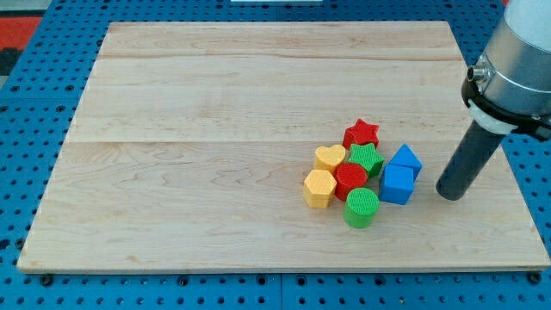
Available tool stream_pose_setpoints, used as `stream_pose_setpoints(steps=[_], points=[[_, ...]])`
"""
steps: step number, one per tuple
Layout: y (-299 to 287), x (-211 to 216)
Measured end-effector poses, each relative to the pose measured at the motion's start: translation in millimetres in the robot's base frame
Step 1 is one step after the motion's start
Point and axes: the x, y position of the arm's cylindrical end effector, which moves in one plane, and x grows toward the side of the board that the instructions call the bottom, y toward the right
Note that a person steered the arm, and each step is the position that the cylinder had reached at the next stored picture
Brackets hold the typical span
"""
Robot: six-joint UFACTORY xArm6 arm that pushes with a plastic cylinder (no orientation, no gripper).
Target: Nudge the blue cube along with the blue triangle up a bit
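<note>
The blue cube [397, 183] sits on the wooden board, right of centre. The blue triangle [405, 159] touches it just above. Both lie at the right edge of a tight cluster of blocks. My tip [448, 192] is on the board to the right of the blue cube, a small gap apart, about level with the cube's lower half. The dark rod rises up and to the right to the grey arm at the view's right edge.
Left of the blue pair are a red star [362, 133], green star [366, 158], yellow heart [330, 157], red cylinder [350, 180], yellow hexagon [318, 188] and green cylinder [362, 207]. The board's right edge [516, 185] is close to the tip.
</note>
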Motion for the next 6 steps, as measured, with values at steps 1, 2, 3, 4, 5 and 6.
stream_pose_setpoints(steps=[1,2,3,4,5,6], points=[[0,0],[0,-1],[2,1],[12,30],[-11,35],[-59,34]])
